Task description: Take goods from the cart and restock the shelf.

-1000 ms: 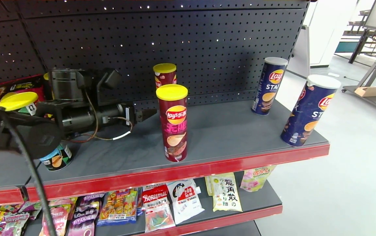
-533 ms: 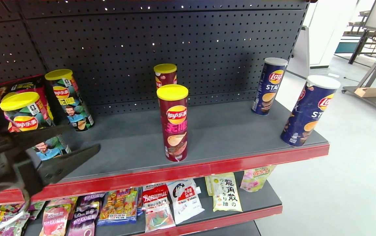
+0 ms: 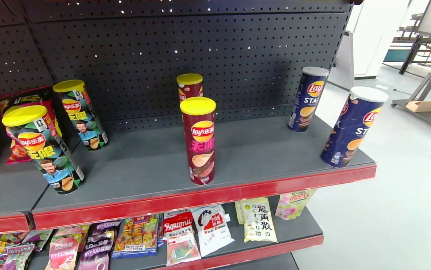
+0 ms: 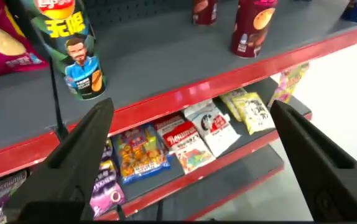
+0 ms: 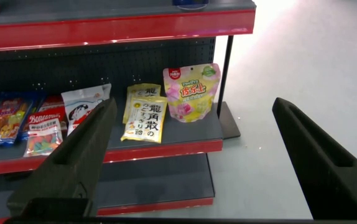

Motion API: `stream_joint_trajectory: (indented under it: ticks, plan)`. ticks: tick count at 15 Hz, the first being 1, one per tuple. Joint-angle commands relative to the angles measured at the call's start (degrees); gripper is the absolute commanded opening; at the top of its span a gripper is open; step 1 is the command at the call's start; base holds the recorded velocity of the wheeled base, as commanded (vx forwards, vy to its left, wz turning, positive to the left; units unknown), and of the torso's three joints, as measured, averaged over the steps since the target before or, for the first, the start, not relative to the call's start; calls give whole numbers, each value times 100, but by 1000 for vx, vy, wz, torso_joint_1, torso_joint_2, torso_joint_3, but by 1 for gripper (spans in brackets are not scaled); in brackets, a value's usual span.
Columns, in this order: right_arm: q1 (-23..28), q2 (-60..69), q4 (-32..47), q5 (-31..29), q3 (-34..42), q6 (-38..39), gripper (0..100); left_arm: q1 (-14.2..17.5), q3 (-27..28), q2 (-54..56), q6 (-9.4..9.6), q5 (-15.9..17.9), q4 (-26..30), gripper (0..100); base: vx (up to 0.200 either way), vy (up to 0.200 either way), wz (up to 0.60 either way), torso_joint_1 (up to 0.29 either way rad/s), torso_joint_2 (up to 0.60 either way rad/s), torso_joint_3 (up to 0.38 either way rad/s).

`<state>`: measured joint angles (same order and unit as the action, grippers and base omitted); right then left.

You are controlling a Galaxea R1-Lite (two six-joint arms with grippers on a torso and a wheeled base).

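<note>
The left hand and right hand are wide open, empty. Next goods should stand gently on the grey metal shelf, clear of the tall red can.

Patterned cans, yellow lids: two
Maroon cans, yellow lids: two
Navy cans, grey lids: two
Chip bags, far left: two
Lower-shelf pouches: at least ten, overlapping, exact count unclear
</note>
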<state>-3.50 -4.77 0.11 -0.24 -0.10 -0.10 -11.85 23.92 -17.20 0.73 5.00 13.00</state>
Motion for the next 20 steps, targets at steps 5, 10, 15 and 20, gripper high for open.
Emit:
stream_joint_trajectory:
  ticks: [5,10,15,20]
  plan:
    - [-2,-7,-2,24,1,-25,100,25,-713,894,-3,-632,36,100,0,0,0,0,0,0]
    - [-2,-7,-2,24,1,-25,100,69,-722,1105,6,-966,414,100,0,0,240,0,0,3]
    - [-2,-7,-2,24,1,1,100,69,-722,1105,6,-930,414,100,0,0,480,5,5,1]
    - [-19,-1132,103,578,-1273,10,100,69,-1082,1114,-64,-869,221,100,0,0,0,0,0,0]
